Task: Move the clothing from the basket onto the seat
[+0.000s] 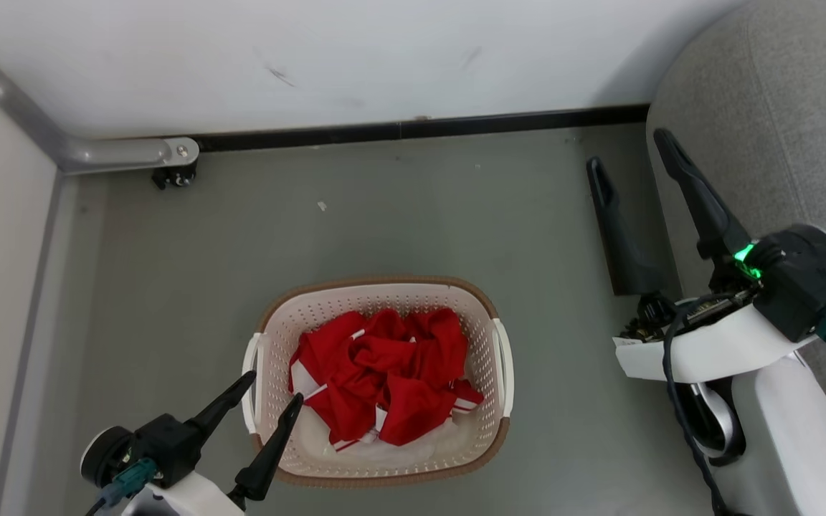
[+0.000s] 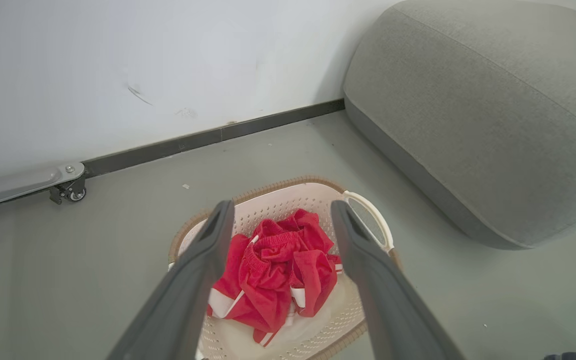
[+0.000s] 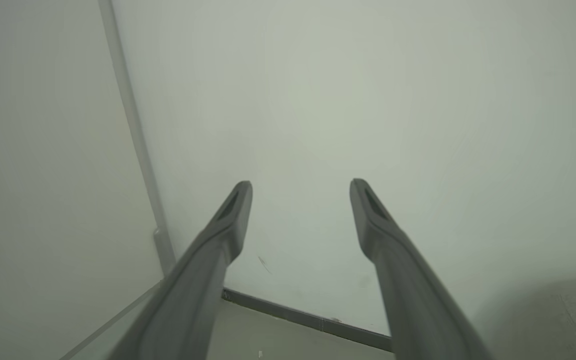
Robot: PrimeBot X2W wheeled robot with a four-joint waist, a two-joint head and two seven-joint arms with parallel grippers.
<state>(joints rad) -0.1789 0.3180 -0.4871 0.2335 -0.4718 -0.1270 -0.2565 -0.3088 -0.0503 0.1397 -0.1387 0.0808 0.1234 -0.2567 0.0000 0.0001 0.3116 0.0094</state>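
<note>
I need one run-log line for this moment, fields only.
clothing: heaped in basket | left fingers: open, by basket rim | right fingers: open, near seat | grasp: none yet

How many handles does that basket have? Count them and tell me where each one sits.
2. One white handle is on the basket's left end. The other handle is on its right end. In the head view the right one shows in full, and a left gripper fingertip hides part of the left one.

The seat point(image 1: 779, 107) runs off the head view's right edge, the clothing point(image 1: 384, 373) covers much of the floor of the basket point(image 1: 384, 292), and the 2 fingers of the left gripper point(image 1: 274, 385) mask the basket's near-left rim.
</note>
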